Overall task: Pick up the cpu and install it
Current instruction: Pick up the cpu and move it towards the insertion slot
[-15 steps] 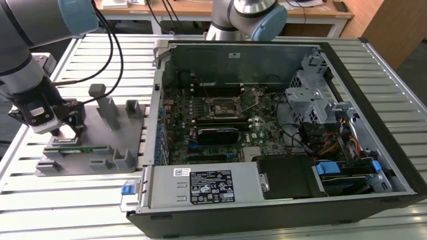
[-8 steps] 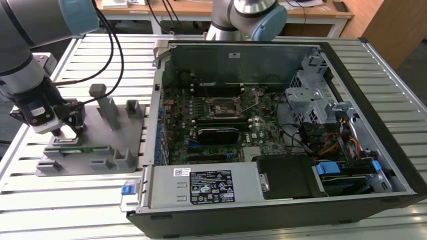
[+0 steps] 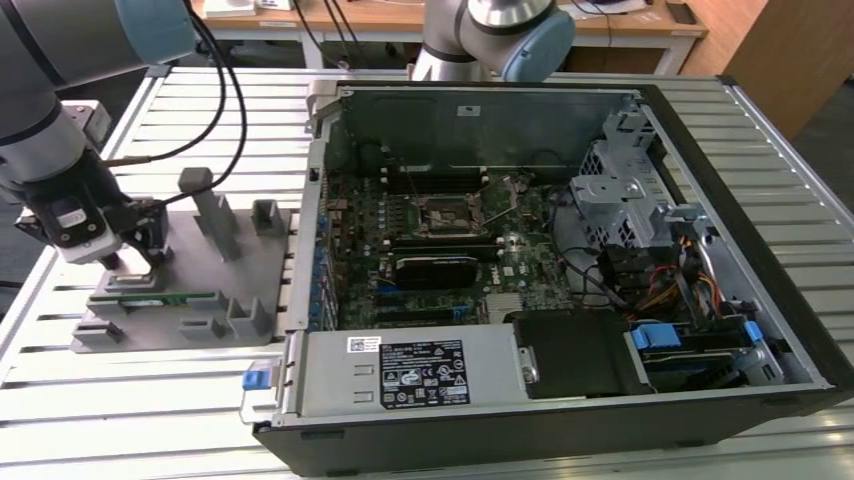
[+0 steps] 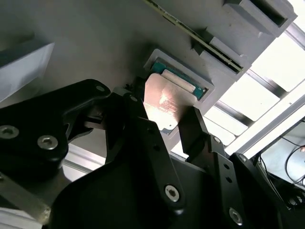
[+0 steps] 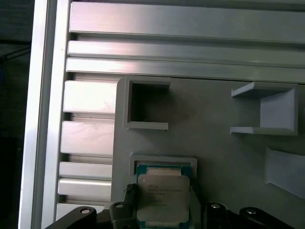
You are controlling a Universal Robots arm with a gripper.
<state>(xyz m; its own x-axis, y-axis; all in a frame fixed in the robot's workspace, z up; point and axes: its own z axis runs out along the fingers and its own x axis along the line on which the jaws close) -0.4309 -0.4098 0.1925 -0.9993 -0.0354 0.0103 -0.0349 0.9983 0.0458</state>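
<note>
- Pinching the cpu (image 4: 164, 98): the gripper (image 4: 164, 121) jaws are sitting narrowed against its opposite edges.
- Risking: an uneven hold is threatening tilt between the jaws, snagging the pocket rim (image 5: 162, 159).

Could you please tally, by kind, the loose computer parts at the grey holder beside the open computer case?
cpu: 1
memory stick: 1
Total: 2

The cpu (image 5: 162, 193) is cut off at the picture's edge in the first wrist view. In both wrist views the gripper (image 4: 164, 112) covers its sides, so contact there cannot be told.
</note>
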